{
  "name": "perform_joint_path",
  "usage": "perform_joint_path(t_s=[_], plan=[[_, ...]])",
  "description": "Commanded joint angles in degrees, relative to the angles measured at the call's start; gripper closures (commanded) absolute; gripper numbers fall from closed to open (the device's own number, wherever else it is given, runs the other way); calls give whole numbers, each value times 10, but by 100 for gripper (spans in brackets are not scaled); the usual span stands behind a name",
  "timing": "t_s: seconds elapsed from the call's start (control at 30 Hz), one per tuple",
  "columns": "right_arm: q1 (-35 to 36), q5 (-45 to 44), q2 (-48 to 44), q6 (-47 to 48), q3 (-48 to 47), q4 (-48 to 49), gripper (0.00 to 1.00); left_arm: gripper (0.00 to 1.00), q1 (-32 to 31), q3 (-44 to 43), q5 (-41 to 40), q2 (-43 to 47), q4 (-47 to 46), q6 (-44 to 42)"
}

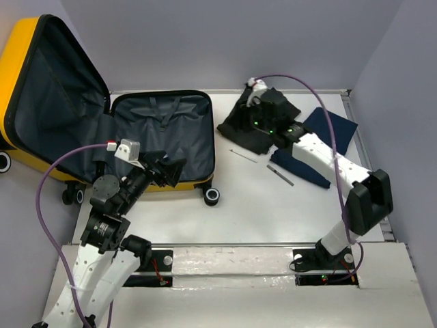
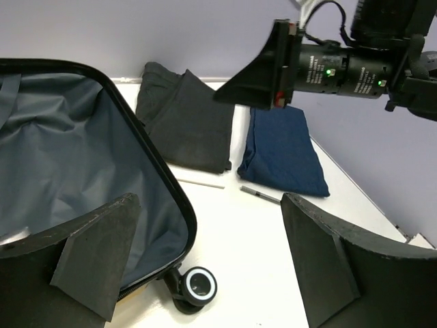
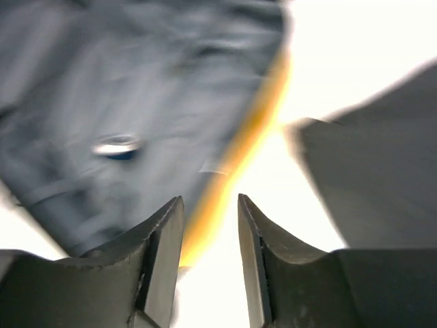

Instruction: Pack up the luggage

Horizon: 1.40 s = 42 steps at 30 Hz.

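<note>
The luggage [image 1: 164, 130] lies open at the left of the table, its yellow lid [image 1: 20, 55] raised and its grey lining [image 2: 68, 157] bare but for a small round item. My left gripper [image 1: 167, 171] hovers over the case's near right corner, open and holding nothing [image 2: 208, 225]. My right gripper [image 1: 244, 113] hangs high above the folded black clothes [image 1: 249, 133], pointing toward the case. Its wrist view is blurred, but the fingers [image 3: 210, 205] stand apart with only table and the case's yellow edge [image 3: 239, 171] showing between them. The left wrist view shows the right gripper's finger [image 2: 259, 68] above the black clothes [image 2: 188, 119].
Folded navy clothes [image 1: 331, 126] [image 2: 283, 150] lie right of the black pile. A thin white stick [image 1: 243, 156] and a grey pen-like rod [image 1: 280, 175] rest on the table between clothes and case. A case wheel [image 1: 212, 196] [image 2: 200, 285] juts out at the corner.
</note>
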<state>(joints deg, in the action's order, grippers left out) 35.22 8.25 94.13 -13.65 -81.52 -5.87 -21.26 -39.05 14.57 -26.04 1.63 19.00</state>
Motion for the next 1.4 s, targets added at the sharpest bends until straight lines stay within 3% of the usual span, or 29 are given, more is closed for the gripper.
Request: perform_joint_path(t_s=[0.0,0.07,0.27,0.4,0.57,0.87,1.0,1.13,1.37], plan=[[-60,-18,-17,39,109,6,63,1,2,-14,25,-13,-3,-10],[-72,-41,-12,59,134,1,70,1,2,-14,44,-16,-9,-12],[-92,-23,86,128,73,-55,58,1,2,-9,144,-28,-39,-18],[-92,36,129,156,28,-78,53,1,2,-11,138,-37,-37,-20],[-92,28,175,179,-13,-98,44,1,3,-10,136,-32,-37,-21],[-92,67,234,171,-29,-136,46,1,3,-12,138,-34,-37,-22],[-87,57,243,169,-22,-144,48,1,3,-13,139,-37,-37,-23],[-74,10,251,165,-20,-160,67,1,3,-13,141,-38,-38,-23],[-17,-102,238,167,5,-172,82,1,4,-14,142,-30,-39,-24]])
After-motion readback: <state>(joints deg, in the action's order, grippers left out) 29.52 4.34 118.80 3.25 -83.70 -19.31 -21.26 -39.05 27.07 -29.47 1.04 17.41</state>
